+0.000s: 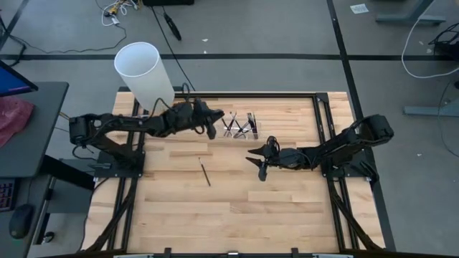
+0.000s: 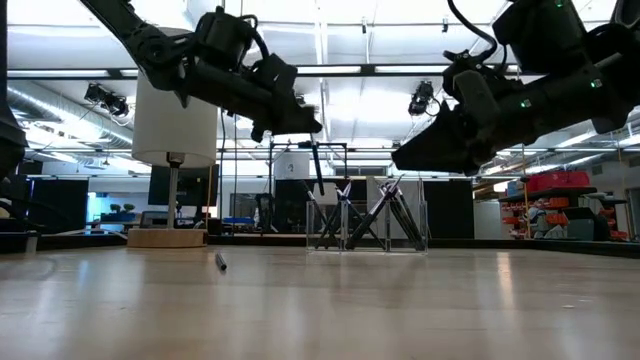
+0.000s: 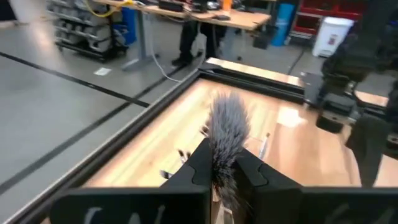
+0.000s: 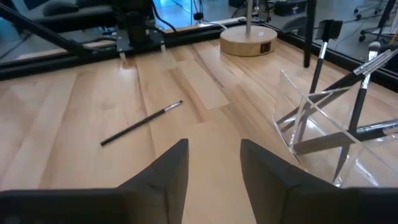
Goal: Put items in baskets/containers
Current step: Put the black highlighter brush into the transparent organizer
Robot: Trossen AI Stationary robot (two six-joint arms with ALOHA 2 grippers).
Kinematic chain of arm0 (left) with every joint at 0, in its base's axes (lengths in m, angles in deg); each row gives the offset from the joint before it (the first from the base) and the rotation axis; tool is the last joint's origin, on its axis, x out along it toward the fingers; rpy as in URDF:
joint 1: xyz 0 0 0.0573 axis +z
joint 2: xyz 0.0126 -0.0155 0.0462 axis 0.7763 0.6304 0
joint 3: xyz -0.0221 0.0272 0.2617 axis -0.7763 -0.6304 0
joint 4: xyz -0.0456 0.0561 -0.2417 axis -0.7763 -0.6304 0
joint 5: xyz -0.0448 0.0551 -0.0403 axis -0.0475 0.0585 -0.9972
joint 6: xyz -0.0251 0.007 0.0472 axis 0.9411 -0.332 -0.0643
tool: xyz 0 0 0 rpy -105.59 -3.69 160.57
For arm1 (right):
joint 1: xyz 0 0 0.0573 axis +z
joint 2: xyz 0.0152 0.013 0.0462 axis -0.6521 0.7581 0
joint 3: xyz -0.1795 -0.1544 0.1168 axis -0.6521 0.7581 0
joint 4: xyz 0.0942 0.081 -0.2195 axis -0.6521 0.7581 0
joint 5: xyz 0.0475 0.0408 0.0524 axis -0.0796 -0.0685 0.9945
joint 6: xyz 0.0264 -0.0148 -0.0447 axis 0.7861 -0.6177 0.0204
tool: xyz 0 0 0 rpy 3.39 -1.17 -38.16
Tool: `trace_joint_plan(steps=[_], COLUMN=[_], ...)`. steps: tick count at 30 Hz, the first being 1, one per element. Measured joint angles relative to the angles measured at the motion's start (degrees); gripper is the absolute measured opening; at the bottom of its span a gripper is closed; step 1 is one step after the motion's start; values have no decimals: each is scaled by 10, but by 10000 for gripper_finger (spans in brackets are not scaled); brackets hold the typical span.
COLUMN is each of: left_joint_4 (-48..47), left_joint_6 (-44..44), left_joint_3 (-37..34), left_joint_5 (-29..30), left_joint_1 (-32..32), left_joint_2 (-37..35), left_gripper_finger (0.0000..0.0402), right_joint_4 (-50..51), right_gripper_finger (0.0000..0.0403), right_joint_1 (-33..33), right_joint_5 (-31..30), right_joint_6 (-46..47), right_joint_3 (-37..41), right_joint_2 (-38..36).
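My left gripper (image 1: 211,127) hovers just left of the clear plastic holder (image 1: 240,127), shut on a brush with fluffy grey bristles (image 3: 227,121). In the low view this brush's dark handle (image 2: 317,165) hangs above the holder (image 2: 365,238). Several dark-handled brushes (image 4: 359,93) lean crossed inside the holder (image 4: 311,134). One thin brush (image 1: 205,173) lies flat on the wood, also in the right wrist view (image 4: 140,124). My right gripper (image 1: 259,163) is open, raised off the table in front of the holder, touching nothing. My left gripper pinches the brush between its two fingers (image 3: 202,168) at the bristle end (image 3: 225,158). The grey tuft sticks out past the fingertips. The handle hangs below the gripper, lifted clear, its lower end above the holder's left side.
A tall white cylinder (image 1: 143,72) on a round wooden base (image 4: 249,40) stands at the table's far left corner. Black frame rails (image 1: 323,122) run along the table's far and side edges. Bare wood spreads across the near half of the table.
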Motion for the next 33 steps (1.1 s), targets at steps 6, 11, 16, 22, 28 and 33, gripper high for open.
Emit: trace_joint_plan(steps=[6, 11, 16, 22, 28, 33], left_joint_4=[1, 33, 65, 66, 67, 68], left_joint_6=[2, 12, 13, 28, 44, 58], left_joint_3=[0, 0, 0, 0, 0, 0], left_joint_5=[-31, -24, -9, 3, 9, 14], left_joint_1=[7, 5, 6, 6, 6, 6], left_joint_2=[28, 75, 96, 104, 127, 141], left_gripper_finger=[21, 21, 21, 21, 27, 49], right_joint_4=[-26, -40, -39, -39, -39, -38], right_gripper_finger=[141, 141, 141, 141, 141, 141], right_joint_1=[0, 0, 0, 0, 0, 0], right_joint_5=[-1, -1, -1, -1, -1, -1], right_joint_6=[-13, -14, -13, -13, -13, -13], right_joint_3=[-1, -1, -1, -1, -1, -1], right_joint_2=[5, 6, 6, 6, 6, 6])
